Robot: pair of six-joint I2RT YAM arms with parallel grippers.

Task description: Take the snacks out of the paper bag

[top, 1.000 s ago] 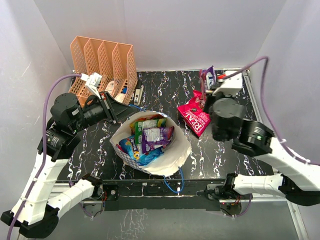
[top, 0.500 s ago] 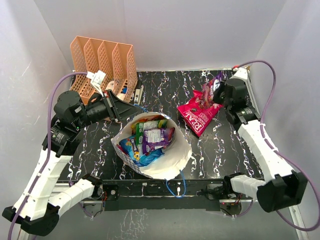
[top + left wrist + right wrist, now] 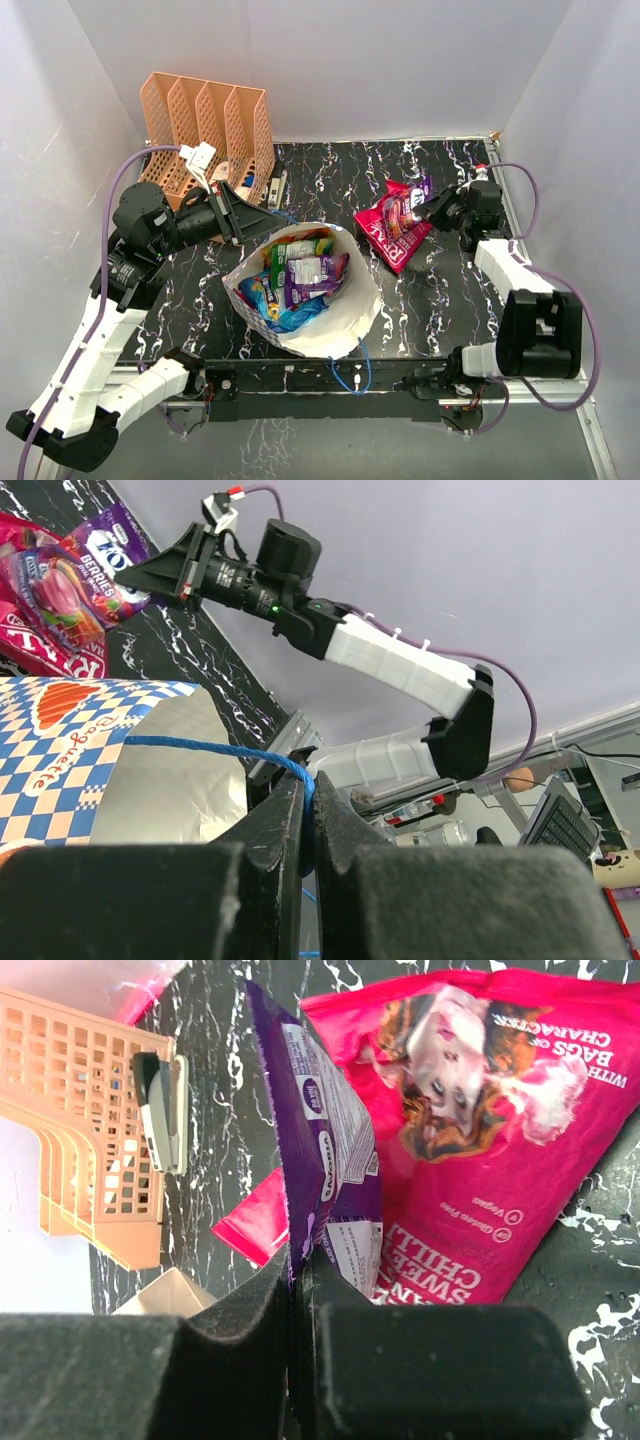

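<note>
— What do we find in the paper bag (image 3: 345, 320)?
— Purple, green, blue and orange snacks (image 3: 305, 275) heaped inside it, mid-table. Our left gripper (image 3: 305, 780) is clamped tight on its blue cord handle (image 3: 200, 746).
— And our right gripper (image 3: 298, 1260)?
— Closed on a purple pouch (image 3: 325, 1140), over the magenta pouch (image 3: 480, 1110) lying right of the bag. The file rack (image 3: 205, 130) crowds the far-left corner; bare table (image 3: 440, 290) shows front-right

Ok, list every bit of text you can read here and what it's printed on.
"BAGS OF CHARACTER" and "SWEET CHILLI": magenta pouch.
"BERRIES": purple pouch.
"Baguette": paper bag.
Back-panel print on the purple pouch: too small to read.
Pouches inside the bag: too small to read.
</note>
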